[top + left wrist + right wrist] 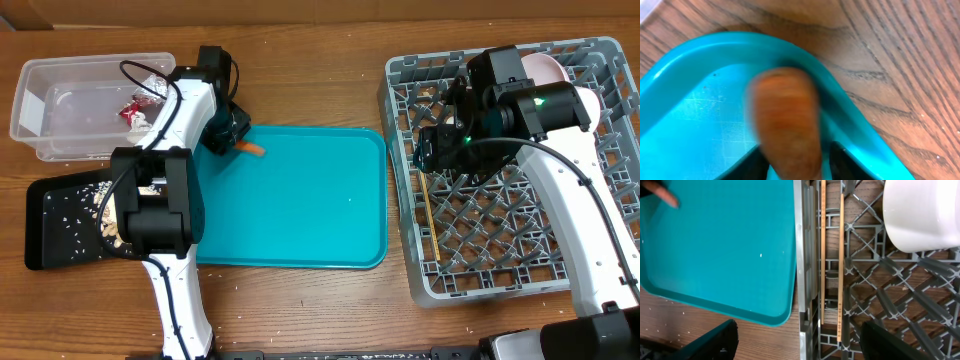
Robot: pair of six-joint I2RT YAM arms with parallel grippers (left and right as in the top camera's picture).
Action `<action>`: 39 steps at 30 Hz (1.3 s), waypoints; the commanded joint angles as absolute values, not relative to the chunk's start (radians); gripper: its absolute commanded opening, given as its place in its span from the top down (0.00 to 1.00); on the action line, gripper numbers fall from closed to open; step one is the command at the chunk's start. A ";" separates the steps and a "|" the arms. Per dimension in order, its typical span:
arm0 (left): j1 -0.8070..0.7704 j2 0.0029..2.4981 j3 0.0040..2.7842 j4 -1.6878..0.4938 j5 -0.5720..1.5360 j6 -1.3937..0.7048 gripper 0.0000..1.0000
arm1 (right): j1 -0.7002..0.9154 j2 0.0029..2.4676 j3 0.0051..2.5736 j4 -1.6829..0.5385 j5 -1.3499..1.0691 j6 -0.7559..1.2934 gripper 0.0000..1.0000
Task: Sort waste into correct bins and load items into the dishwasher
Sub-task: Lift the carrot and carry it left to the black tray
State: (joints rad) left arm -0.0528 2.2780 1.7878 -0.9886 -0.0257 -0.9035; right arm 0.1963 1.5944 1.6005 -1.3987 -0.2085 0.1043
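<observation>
Carrot (253, 149): lies in the teal tray's (300, 210) top-left corner, the only waste on it. Red wrapper (131, 112) in clear tub (65, 100); scraps (105, 215) on black tray (50, 215); chopsticks (841, 265) and bowl (920, 215) in rack (500, 250). Nearly done, I judge.

Left claw (232, 135) is angled down, a finger on either side of the carrot. It is not clamped yet. Right claw (435, 155) hovers over the rack's left edge, apart and empty.

The rectangular plastic tray (300, 200) was a plain, even teal, and the small carrot (256, 150) on it was bright orange. The square plastic dish rack (470, 240) was grey, its base a diagonal lattice. The wooden chopsticks (841, 265) were pale tan with fine dark marks near one end, and the round bowl (922, 215) was plain white. The flat black tray (50, 215) was speckled white and beige. A shiny red wrapper (131, 112) showed inside the clear plastic tub (40, 90). The wooden table (300, 310) was brown, streaked with darker grain.
</observation>
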 commanded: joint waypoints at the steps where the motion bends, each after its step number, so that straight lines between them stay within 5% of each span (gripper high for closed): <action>1: -0.059 2.311 1.800 -0.999 -0.043 -0.897 0.76 | 0.195 1.587 1.618 -1.394 -0.202 0.105 0.20; 6: -0.060 2.312 1.800 -1.053 -0.033 -0.897 0.65 | 0.195 1.587 1.618 -1.393 -0.202 0.105 0.20; 13: -0.060 2.311 1.800 -1.158 -0.025 -0.854 0.72 | 0.195 1.587 1.618 -1.393 -0.202 0.105 0.20; 20: -0.060 2.311 1.800 -1.287 -0.007 -0.806 0.96 | 0.195 1.587 1.618 -1.393 -0.202 0.105 0.20; 39: -0.093 2.254 1.800 -1.512 -0.141 -0.694 0.96 | 0.195 1.587 1.618 -1.394 -0.190 0.104 0.20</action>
